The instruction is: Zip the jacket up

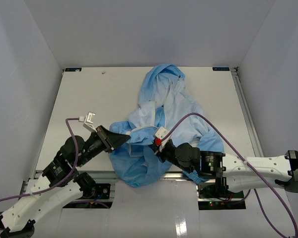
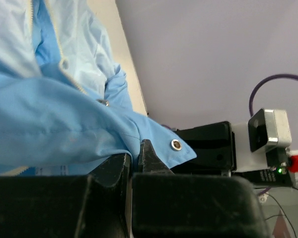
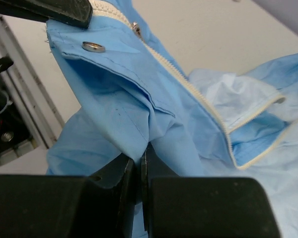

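Two grippers, both pinched down on fabric, so here's the rundown for you, left to right. Your left gripper (image 1: 125, 139) is clamped narrow on the bottom corner of the jacket (image 1: 164, 99), right at the hem. The jacket is thin, light blue, crinkly stuff. It lies bunched in the middle of the white table (image 1: 89, 94), with the hood toward the far edge and the bottom reaching the near edge between your two arms. Just right of the left one, your right gripper (image 1: 157, 145) is squeezed tight on a fold of the same front panel. A purple cable (image 1: 208, 124) arcs over the jacket's right side.

Now the stuff each camera gives you. The top view shows the whole crumpled shape, but no zipper detail at all. The left wrist view shows a shiny round metal snap (image 2: 176, 145) on the corner that pokes out past the black fingers, with the right arm's black and white housing just behind it. The right wrist view, like the left one, really shows the pale zipper strip (image 3: 188, 84). It has fine teeth and runs diagonally across the blue, with the whitish lining folded open beside it. Top left there, a dark finger of the left gripper sits just above a snap.
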Robot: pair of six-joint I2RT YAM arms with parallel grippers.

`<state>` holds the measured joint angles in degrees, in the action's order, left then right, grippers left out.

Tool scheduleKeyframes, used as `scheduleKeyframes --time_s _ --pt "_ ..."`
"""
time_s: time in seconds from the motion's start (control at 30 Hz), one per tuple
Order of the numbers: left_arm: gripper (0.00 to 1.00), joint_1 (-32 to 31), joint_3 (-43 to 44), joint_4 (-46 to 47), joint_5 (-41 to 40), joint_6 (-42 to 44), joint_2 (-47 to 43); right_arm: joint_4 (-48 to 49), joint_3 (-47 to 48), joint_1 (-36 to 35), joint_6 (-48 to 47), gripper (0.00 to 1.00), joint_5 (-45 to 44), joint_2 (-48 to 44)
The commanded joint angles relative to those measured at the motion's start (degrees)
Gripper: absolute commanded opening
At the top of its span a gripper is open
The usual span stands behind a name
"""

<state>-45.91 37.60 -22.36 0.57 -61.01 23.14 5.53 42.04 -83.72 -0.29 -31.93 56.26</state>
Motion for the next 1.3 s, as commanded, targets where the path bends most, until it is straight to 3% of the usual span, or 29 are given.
scheduleKeyframes --time_s 0.0,0.07,0.2,0.33,0.57,0.7,0.8,0.9,0.97,1.07,1.13,1.27 --pt "0.00 0.03 -10.76 -2.77 6.49 0.79 -8.49 -2.01 -6.14 -0.63 8.40 0.08 7.84 0.90" --pt "0.00 -0.04 -16.47 -1.94 6.47 -1.88 -11.77 1.34 -11.01 -0.73 11.07 0.09 9.84 1.86" --pt "0.00 0.03 -23.34 -1.83 0.43 -4.09 -11.78 5.26 -15.51 -0.92 15.29 0.58 9.19 1.27" --pt "0.00 0.03 -27.97 7.44 -4.52 -5.66 -3.21 6.91 -16.43 -0.95 17.51 0.71 3.07 -4.49" --pt "0.00 0.78 -24.70 17.34 -16.34 -0.48 17.84 15.67 -18.64 2.96 18.11 0.72 -12.20 -8.26" --pt "0.00 5.17 -21.27 26.74 -19.18 8.11 25.62 24.02 -19.62 16.34 20.97 0.61 -1.13 0.57" --pt "0.00 14.81 -19.53 40.73 -9.41 15.41 32.53 29.60 -18.89 22.46 22.39 0.48 8.26 9.83" --pt "0.00 22.18 -13.67 46.71 4.88 18.87 43.99 32.34 -16.60 27.95 22.12 0.40 11.32 16.40" --pt "0.00 25.62 -3.86 50.07 14.62 21.61 57.60 33.28 -13.37 32.94 22.71 0.37 15.15 23.05" --pt "0.00 28.33 6.44 54.36 23.51 23.50 68.83 34.25 -8.94 38.82 23.33 0.35 20.58 28.19" --pt "0.00 29.79 11.53 53.57 30.52 24.61 71.60 33.79 -6.94 40.63 22.26 0.34 21.31 28.95" --pt "0.00 29.48 11.60 45.72 30.01 27.39 65.24 31.02 -5.73 42.53 20.02 0.38 18.77 25.82"
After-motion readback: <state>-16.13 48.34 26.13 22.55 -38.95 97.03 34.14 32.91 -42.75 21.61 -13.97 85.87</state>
